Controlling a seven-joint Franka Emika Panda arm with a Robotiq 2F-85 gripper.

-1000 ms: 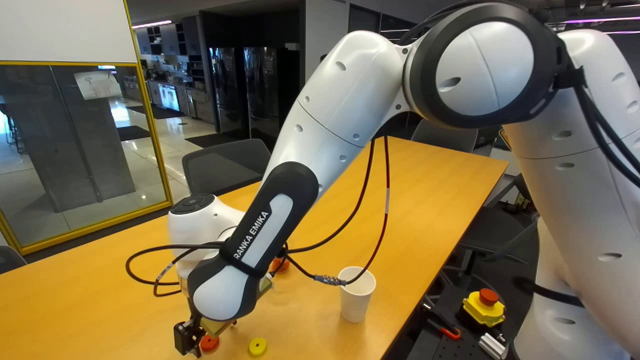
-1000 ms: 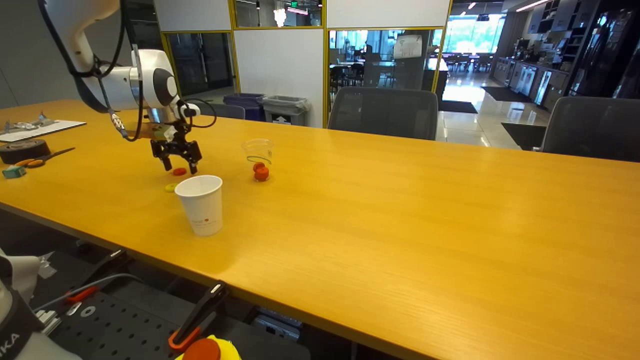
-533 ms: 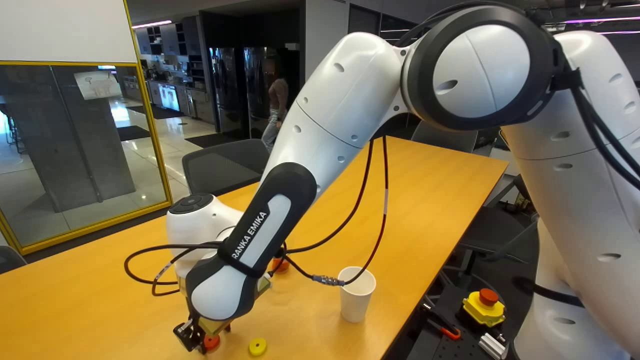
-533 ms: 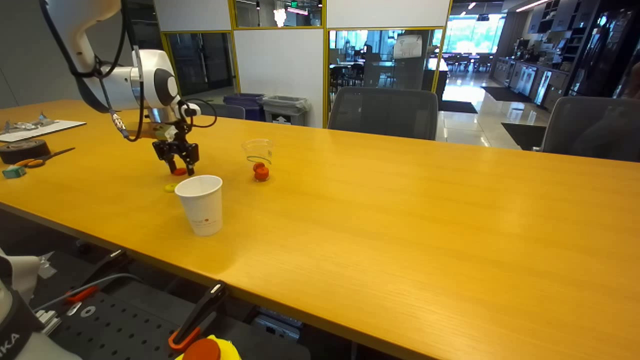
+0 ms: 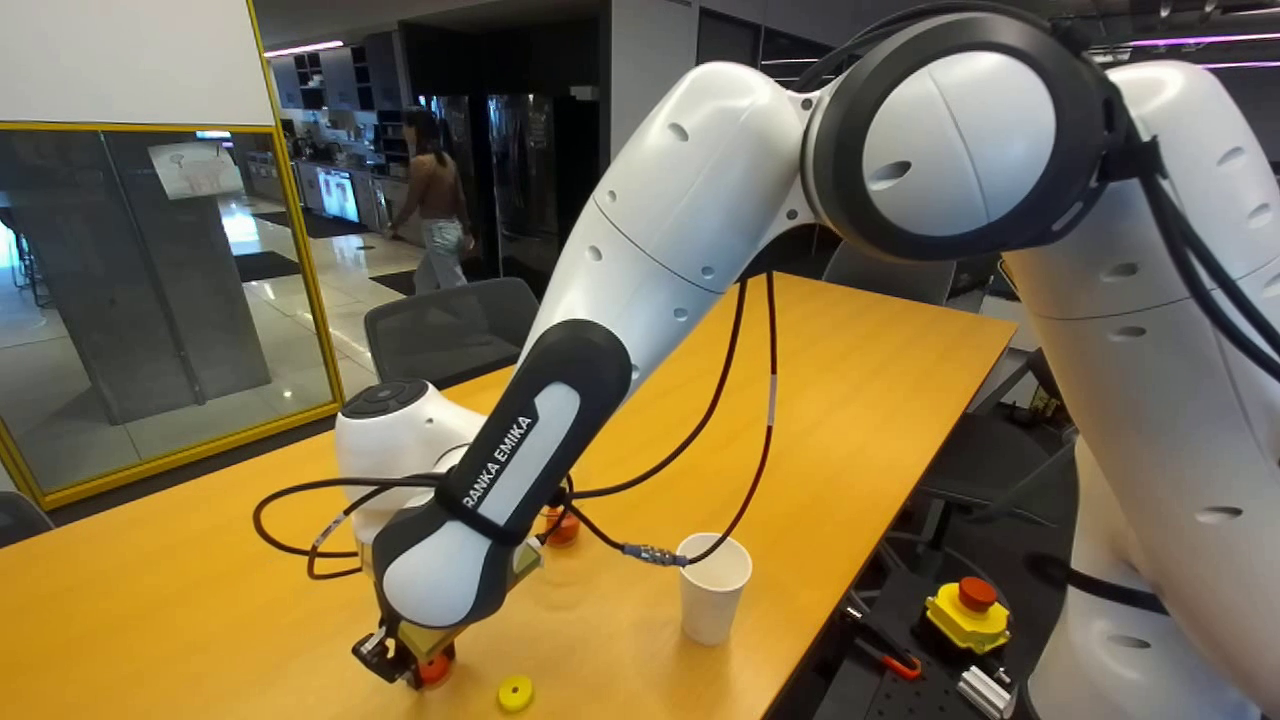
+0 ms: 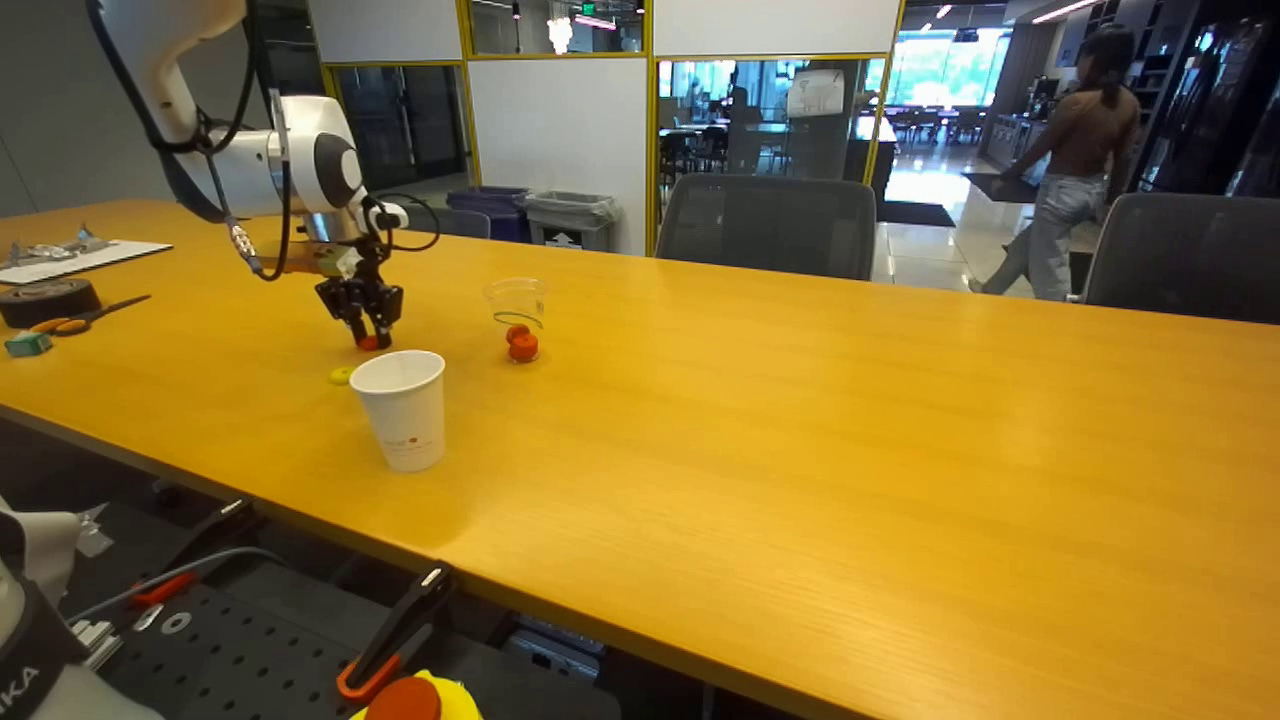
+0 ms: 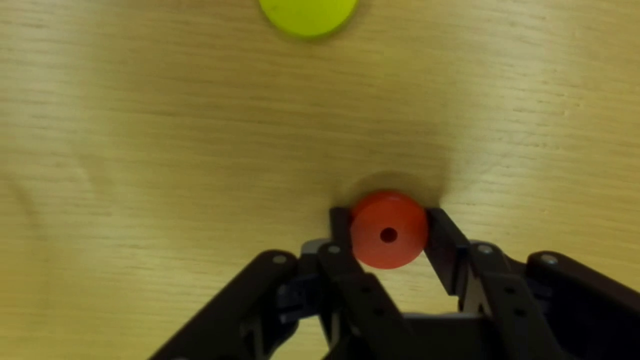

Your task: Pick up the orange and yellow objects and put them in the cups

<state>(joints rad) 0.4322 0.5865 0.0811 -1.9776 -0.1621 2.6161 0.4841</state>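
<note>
Pinching a red-orange disc (image 7: 389, 231) edge to edge: the Robotiq gripper (image 6: 373, 338) is clenched on it, two pads (image 7: 444, 250) against opposite sides of the rim, flat face and centre hole bare between them. My reading of why: a low round piece offers little but its rim from above, and a squeeze across the full width should keep it from squirting out. Piece looks a touch tipped. Whether it is clear of the wooden tabletop (image 6: 800, 450), can't tell.

Yellow disc (image 5: 515, 693) lies flat near the gripper, untouched; probably next.

Clear plastic cup (image 6: 516, 302) upright, red-orange pieces (image 6: 523, 347) apparently low inside it. Likely home for this disc, like with like. White paper cup (image 5: 712, 600) upright, nearer the table's edge, its bottom out of sight; perhaps meant for the yellow one.

Scissors (image 6: 100, 314) and a dark roll (image 6: 48, 302) lie well off to one side, presumably parked out of the way.

Next, I'd guess: a straight lift, then the carry. Watch for the disc turning between the pads.
</note>
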